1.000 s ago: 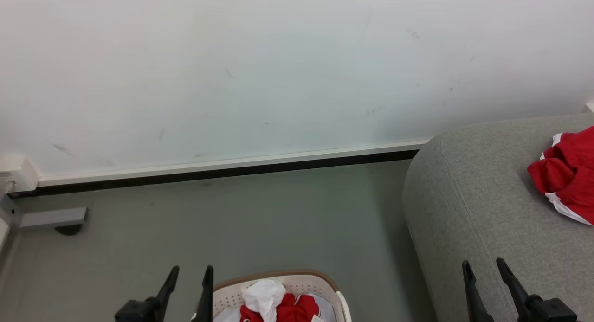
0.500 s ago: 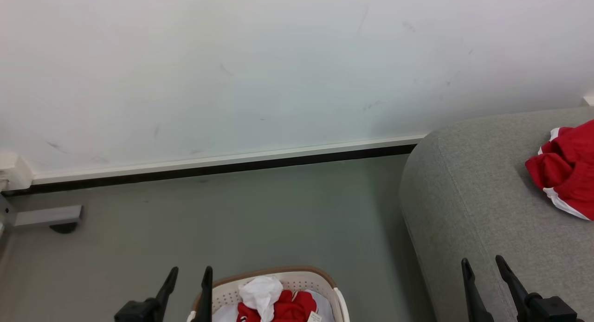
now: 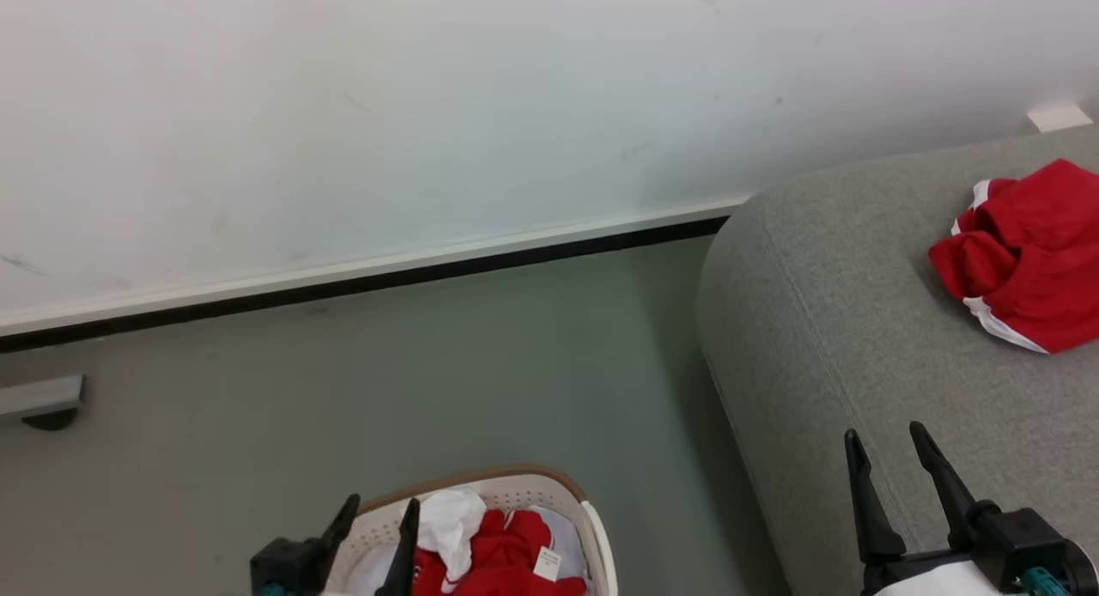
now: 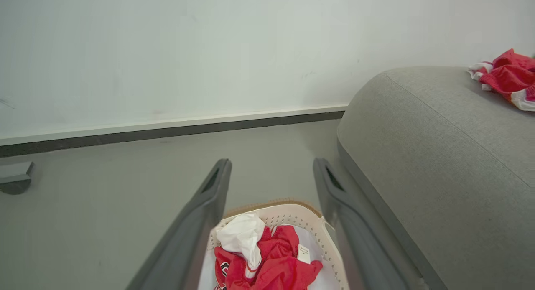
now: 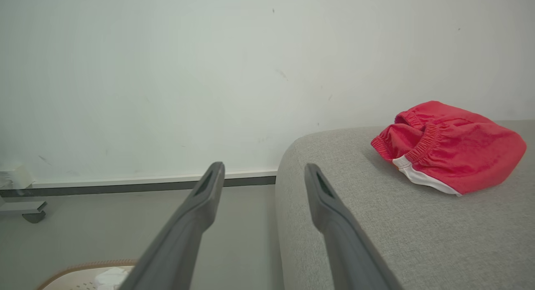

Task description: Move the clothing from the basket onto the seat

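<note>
Grey floor (image 3: 429, 381) meets white wall (image 3: 429, 106) beside the seat (image 3: 859, 321) bearing red clothing (image 3: 1022, 252); left claw (image 3: 383, 500) and right claw (image 3: 883, 430) gape empty.

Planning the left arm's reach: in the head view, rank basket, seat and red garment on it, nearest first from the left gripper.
1. basket, beside the left gripper
2. seat, to the right
3. red garment, far right on seat
</note>
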You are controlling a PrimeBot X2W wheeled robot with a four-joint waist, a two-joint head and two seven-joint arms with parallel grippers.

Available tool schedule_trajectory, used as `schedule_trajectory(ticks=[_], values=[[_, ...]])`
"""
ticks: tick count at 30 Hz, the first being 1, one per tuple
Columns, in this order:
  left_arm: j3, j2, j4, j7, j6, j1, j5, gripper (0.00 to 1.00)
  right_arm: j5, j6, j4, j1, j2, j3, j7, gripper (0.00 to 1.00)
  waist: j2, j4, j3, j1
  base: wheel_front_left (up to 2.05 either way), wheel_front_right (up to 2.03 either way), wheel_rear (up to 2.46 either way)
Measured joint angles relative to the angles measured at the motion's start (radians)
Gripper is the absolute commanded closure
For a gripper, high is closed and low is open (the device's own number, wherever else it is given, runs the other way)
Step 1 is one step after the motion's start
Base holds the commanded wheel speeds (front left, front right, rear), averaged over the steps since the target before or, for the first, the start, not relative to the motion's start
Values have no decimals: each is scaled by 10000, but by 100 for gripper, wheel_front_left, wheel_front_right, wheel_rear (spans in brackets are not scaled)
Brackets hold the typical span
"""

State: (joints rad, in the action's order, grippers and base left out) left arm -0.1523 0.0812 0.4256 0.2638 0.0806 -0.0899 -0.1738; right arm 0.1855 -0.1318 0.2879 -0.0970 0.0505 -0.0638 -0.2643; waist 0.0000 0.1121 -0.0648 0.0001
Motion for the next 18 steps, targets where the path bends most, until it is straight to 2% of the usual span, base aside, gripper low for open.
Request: schedule_trajectory(ticks=[18], values=[[-1530, 591, 4447, -1791, 293, -2911, 1151, 0, 571, -2, -1193, -1240, 0, -334, 0, 0, 0, 1606, -2391, 2, 0, 0, 0]])
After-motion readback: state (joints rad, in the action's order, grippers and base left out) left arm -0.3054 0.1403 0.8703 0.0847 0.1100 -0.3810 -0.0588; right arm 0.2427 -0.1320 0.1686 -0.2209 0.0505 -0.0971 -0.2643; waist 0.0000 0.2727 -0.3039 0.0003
